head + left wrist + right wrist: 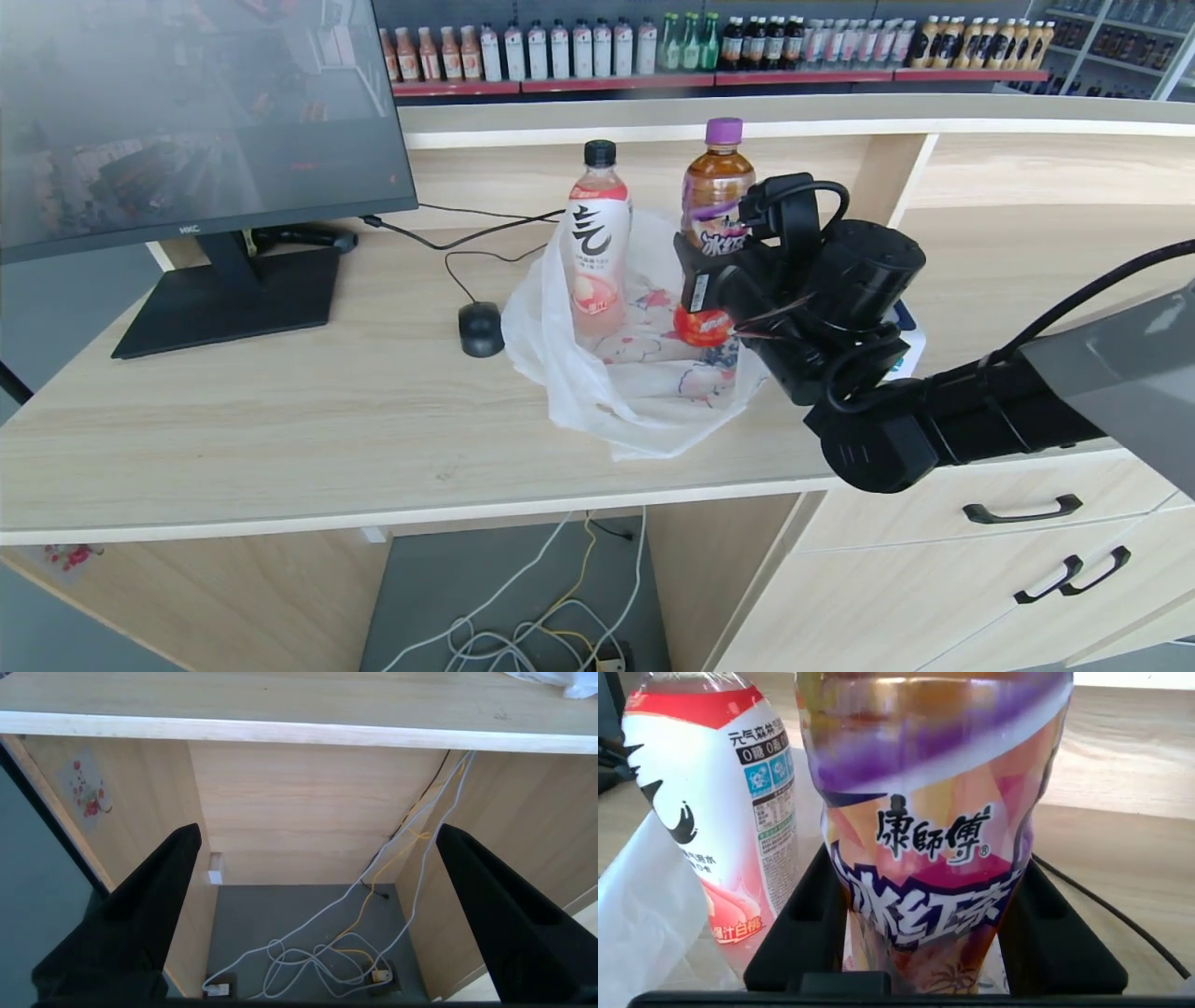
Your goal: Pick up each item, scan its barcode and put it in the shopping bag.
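Observation:
A tea bottle (717,183) with a purple cap stands upright over the far right side of the white shopping bag (644,401). My right gripper (711,273) is shut on the bottle's labelled lower half; in the right wrist view the bottle (934,812) fills the gap between the black fingers (799,924). A pink drink bottle (597,254) with a black cap stands upright in the bag's left part, close beside the tea bottle (719,812). My left gripper (318,924) hangs open below the counter's front edge, holding nothing.
A monitor (196,121) on its stand sits at the counter's back left, with a black mouse (481,329) and its cable just left of the bag. A blue and white object (907,329) lies behind my right arm. Drawers (1022,511) are below right; loose cables (327,952) lie under the counter.

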Robot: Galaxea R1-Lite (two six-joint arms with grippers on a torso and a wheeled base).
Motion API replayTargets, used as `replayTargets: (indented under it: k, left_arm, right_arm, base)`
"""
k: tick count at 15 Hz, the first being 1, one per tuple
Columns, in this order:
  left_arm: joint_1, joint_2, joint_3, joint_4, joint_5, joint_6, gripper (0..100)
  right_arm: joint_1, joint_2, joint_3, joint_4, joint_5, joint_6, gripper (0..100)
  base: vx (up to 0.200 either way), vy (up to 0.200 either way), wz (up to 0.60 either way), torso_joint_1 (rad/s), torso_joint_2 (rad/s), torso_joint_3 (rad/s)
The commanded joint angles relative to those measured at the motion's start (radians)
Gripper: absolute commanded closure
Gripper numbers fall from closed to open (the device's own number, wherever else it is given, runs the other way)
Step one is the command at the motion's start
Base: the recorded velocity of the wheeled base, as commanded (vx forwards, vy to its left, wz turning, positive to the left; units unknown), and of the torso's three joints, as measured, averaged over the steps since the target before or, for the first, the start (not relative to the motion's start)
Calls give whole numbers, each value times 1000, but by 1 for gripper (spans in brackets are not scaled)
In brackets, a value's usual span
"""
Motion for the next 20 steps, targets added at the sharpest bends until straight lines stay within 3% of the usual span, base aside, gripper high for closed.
replayTargets:
  k: [1, 7, 13, 20]
  left_arm:
    - [0, 1, 0, 0, 0, 0, 0]
    - [0, 0, 0, 0, 0, 0, 0]
    - [0, 0, 0, 0, 0, 0, 0]
    - [0, 1, 0, 0, 0, 0, 0]
  right_arm:
    - [1, 27, -5, -2, -3, -1, 100]
    - [4, 39, 12, -24, -18, -1, 100]
    - [33, 41, 124, -111, -54, -1, 100]
    - [38, 41, 127, -111, -52, -1, 100]
  base:
    - [0, 0, 0, 0, 0, 0]
    - [0, 0, 0, 0, 0, 0]
    - [0, 0, 0, 0, 0, 0]
    - [0, 0, 0, 0, 0, 0]
